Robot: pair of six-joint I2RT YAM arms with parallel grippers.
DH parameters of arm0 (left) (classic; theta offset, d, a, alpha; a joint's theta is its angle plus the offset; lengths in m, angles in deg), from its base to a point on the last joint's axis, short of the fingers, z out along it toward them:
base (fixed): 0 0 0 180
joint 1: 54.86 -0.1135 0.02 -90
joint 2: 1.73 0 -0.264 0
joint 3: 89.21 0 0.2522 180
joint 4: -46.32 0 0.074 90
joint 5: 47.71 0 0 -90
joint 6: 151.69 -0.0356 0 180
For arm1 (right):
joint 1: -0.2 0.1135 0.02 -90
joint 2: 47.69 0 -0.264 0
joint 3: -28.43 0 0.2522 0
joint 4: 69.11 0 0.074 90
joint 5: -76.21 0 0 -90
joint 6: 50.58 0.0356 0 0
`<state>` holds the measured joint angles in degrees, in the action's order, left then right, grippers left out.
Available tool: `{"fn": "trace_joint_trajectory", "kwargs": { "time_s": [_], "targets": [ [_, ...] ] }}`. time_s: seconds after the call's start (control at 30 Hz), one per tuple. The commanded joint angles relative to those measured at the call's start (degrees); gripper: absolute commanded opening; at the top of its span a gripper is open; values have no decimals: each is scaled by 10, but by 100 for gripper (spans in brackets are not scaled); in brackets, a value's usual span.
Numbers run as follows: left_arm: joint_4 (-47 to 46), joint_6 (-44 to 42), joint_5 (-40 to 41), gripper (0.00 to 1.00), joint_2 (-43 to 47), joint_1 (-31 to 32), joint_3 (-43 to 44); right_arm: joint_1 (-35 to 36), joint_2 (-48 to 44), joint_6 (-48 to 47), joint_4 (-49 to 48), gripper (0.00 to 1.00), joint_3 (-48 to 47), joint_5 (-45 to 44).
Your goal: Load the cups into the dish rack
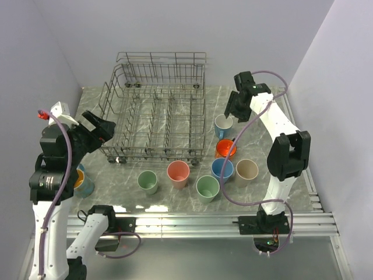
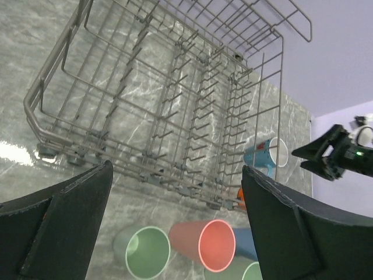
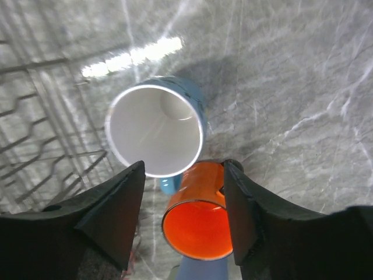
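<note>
The right claw is spread wide, holds nothing, and hangs over a blue mug. An orange cup sits just beside the mug, toward the wrist, and only the right wrist view shows the pair this closely. The left claw, also wide and holding nothing, faces the dish rack ahead of it. Only the top view shows a lone cup, half hidden behind the left arm.

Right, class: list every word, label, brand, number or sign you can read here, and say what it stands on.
None can be read. The blue mug, the orange cup, the pink cup and the rest are plain; the dish rack is bare wire; the left arm and the right arm show no legible marking.
</note>
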<state>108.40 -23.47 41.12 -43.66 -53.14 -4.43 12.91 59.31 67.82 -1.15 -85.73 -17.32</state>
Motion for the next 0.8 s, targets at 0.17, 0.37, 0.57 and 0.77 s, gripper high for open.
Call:
{"fn": "trace_joint_trajectory", "kwargs": {
  "time_s": [0.17,0.37,0.57,0.77],
  "targets": [
    [36,-10,-20,97,16,2,-14,-1,29,-12,-75,61,63,-3],
    [54,-7,-13,97,26,2,-22,-2,60,-15,-113,55,66,-4],
    [78,-3,-6,97,38,2,-17,-2,72,-20,-107,31,64,-14],
    [116,-28,10,99,17,2,5,-3,55,-18,-85,0,50,-19]
  ]
}}
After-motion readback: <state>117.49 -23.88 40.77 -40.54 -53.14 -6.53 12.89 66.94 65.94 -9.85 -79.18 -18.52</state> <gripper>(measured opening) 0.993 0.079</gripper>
